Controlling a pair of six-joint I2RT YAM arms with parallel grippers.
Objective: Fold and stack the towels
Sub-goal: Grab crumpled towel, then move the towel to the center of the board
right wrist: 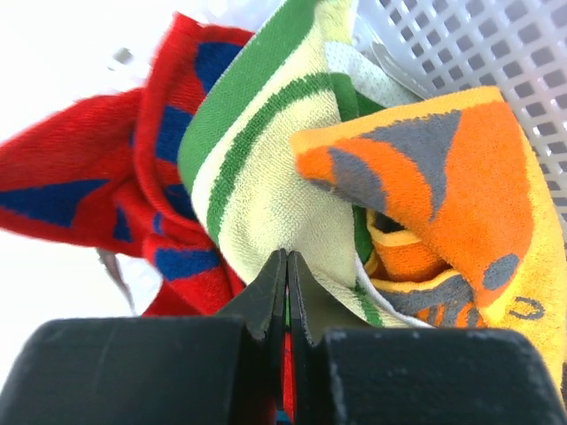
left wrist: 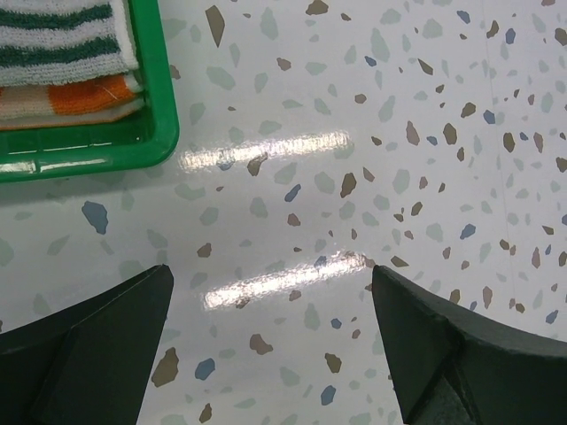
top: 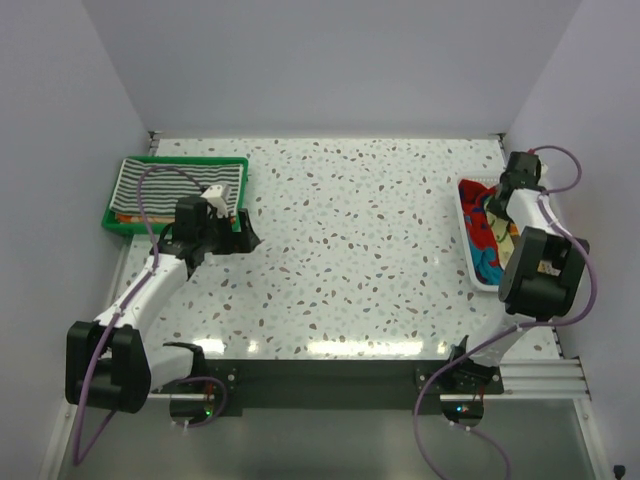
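Care matters for the lift: our right tool is pinched shut on the green-striped towel in the mesh basket, tangled with the red towel and the orange towel, so we should rise slowly, left tool hanging wide open beside the green tray.

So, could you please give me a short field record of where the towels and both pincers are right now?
Tray: green tray, holds a folded dark-striped towel on an orange-and-white towel
Basket: white mesh basket, holds a red towel, an orange-and-grey towel, a cream-and-green towel
Left pincer: open, empty, above bare table beside tray
Right pincer: shut on the cream-and-green towel in basket
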